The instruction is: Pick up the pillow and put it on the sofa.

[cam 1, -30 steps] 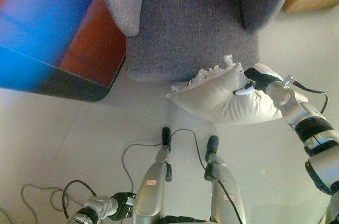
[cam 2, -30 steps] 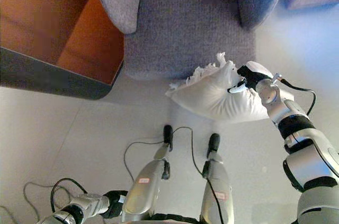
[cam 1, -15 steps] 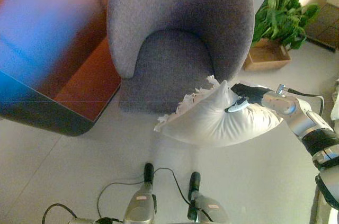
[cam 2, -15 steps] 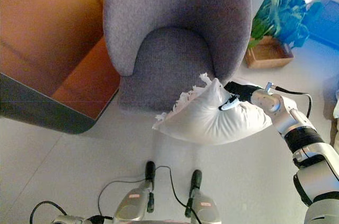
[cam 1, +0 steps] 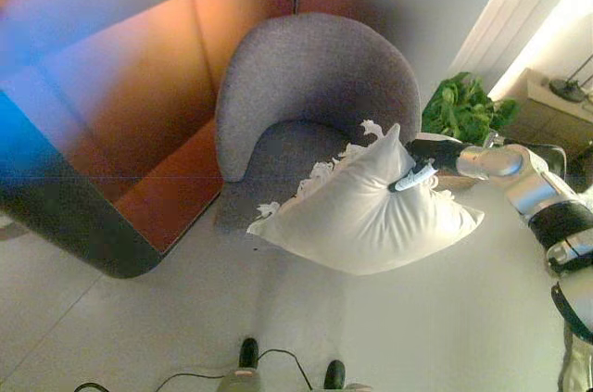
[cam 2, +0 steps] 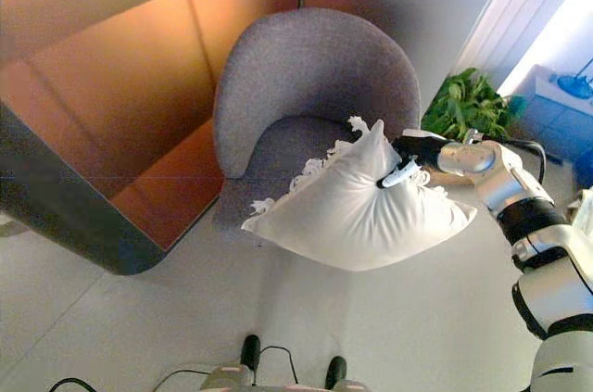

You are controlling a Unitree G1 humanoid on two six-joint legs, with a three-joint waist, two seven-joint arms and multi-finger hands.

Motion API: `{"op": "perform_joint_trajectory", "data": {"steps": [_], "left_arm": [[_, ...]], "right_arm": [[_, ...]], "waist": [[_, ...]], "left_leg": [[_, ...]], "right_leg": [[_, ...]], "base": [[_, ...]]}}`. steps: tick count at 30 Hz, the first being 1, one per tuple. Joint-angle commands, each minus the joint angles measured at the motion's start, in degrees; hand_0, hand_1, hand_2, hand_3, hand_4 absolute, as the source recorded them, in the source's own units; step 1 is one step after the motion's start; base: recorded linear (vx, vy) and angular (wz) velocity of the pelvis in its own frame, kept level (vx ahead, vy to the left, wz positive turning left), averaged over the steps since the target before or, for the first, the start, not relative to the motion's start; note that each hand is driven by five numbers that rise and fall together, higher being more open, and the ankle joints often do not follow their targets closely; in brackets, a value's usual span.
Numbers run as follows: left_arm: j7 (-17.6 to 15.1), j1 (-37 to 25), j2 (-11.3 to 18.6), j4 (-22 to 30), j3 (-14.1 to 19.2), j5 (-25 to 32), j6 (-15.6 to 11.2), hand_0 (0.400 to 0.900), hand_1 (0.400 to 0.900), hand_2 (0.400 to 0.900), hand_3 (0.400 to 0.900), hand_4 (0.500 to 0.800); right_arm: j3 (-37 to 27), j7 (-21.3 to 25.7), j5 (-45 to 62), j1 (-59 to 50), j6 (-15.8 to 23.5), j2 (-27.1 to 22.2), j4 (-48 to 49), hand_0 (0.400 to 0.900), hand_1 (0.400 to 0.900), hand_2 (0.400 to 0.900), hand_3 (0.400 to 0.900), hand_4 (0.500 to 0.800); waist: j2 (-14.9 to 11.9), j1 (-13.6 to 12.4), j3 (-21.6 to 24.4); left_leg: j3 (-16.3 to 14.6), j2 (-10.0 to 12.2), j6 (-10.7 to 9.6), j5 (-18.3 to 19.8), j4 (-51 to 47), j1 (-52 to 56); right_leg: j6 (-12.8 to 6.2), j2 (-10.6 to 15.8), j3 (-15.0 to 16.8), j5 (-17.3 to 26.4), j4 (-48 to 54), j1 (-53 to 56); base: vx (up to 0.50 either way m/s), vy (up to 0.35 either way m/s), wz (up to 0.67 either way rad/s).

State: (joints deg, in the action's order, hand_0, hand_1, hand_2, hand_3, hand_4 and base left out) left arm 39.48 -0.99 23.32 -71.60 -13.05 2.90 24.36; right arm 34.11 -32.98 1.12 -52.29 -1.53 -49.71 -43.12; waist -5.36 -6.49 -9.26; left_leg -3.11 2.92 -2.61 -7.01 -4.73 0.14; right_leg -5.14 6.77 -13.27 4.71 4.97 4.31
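Lifted off the pale floor since a second earlier, the plump white fringed pillow hung from the right hand, whose fingers pinched its upper corner. Beyond and left of the hand stood the rounded grey fabric sofa; the pillow overlapped its seat edge, so placement looked close. A green potted plant stood behind the hand, beside a grey wall panel.

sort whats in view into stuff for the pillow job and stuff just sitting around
For the job: pillow, pinched at its top edge by the right hand; grey sofa.

Just sitting around: potted plant, wood-panelled wall, lamp on a side table.
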Motion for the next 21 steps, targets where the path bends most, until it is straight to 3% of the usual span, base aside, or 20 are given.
{"op": "perform_joint_trajectory", "data": {"steps": [1,9,20,21], "left_arm": [[3.07,-1.06,-0.15,-4.66,-0.71,-1.38,2.65,0.900,0.900,0.900,0.900,0.800],[2.75,-0.97,-0.06,-4.82,-0.98,-2.15,6.24,0.900,0.900,0.900,0.900,0.800],[2.47,-2.13,1.21,-3.68,-2.32,-0.40,9.24,0.900,0.900,0.900,0.900,0.800],[2.28,-2.39,1.34,-3.40,-2.74,0.36,9.25,0.900,0.900,0.900,0.900,0.800]], "right_arm": [[0.50,3.50,6.11,-19.16,-0.44,0.08,-4.57,0.400,0.400,0.400,0.400,0.500],[0.76,6.77,6.42,-23.67,-8.49,2.99,-8.78,0.400,0.400,0.400,0.400,0.500],[2.29,14.45,4.47,-26.63,-14.94,2.06,-13.51,0.400,0.400,0.400,0.400,0.500],[2.64,17.19,4.06,-27.07,-15.79,1.60,-14.00,0.737,0.737,0.737,0.737,0.702]], "waist": [[-2.46,-2.01,4.12],[-3.11,-4.11,3.50],[-3.68,-5.96,0.33],[-3.68,-6.08,-0.20]], "left_leg": [[-0.82,-1.28,-0.25,7.82,-0.27,4.41],[0.50,-1.20,-0.19,7.77,-0.27,4.93],[2.23,-0.47,-0.08,7.00,-0.27,2.12],[2.41,-0.39,-0.07,6.86,-0.27,1.58]], "right_leg": [[-1.85,-1.06,-1.59,-1.03,-0.01,2.26],[-1.72,-1.03,-2.44,-1.42,0.03,3.48],[-1.59,-1.41,-2.68,-1.08,-0.04,1.37],[-1.60,-1.43,-2.65,-1.00,-0.05,0.91]], "base": [[0.09,0.028,0.12],[0.09,0.024,0.12],[0.01,0.002,0.11],[-0.09,-0.031,0.10]]}}
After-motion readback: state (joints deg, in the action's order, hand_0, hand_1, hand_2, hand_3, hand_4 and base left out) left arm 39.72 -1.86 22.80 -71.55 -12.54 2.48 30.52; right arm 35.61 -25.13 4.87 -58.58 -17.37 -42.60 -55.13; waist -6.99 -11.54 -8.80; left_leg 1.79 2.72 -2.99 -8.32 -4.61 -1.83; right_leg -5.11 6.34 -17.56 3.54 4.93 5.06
